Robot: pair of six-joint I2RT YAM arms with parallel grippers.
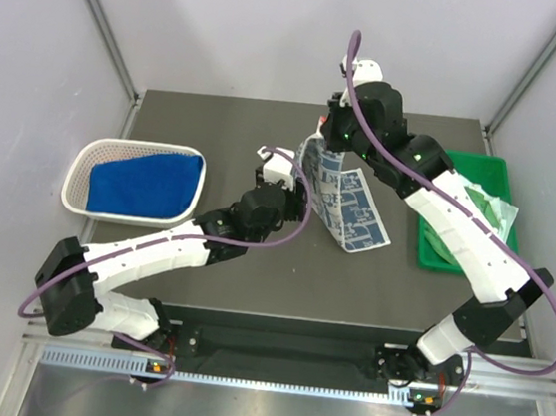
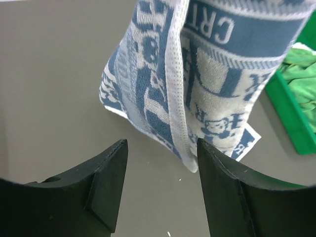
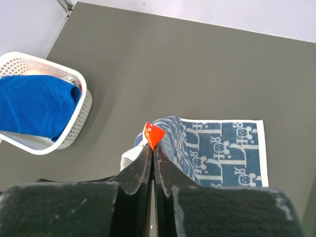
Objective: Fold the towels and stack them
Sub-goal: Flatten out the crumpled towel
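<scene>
A white towel with blue print [image 1: 356,209] hangs from my right gripper [image 1: 318,142], its lower part trailing flat on the dark table. In the right wrist view the right gripper [image 3: 152,148] is shut on the towel's [image 3: 222,153] corner, beside a red tag [image 3: 154,134]. My left gripper [image 1: 298,192] stands open beside the hanging edge. In the left wrist view the towel's [image 2: 207,74] lowest corner dangles between the open fingers of the left gripper [image 2: 161,148], close to the right finger [image 2: 217,173] and not pinched. A royal blue towel [image 1: 145,181] lies in the basket.
The white mesh basket [image 1: 79,170] sits at the table's left, also showing as basket [image 3: 81,116] in the right wrist view. A green tray [image 1: 424,253] holding green cloth [image 1: 487,204] stands at the right, close behind the right arm's forearm. Grey walls enclose the table.
</scene>
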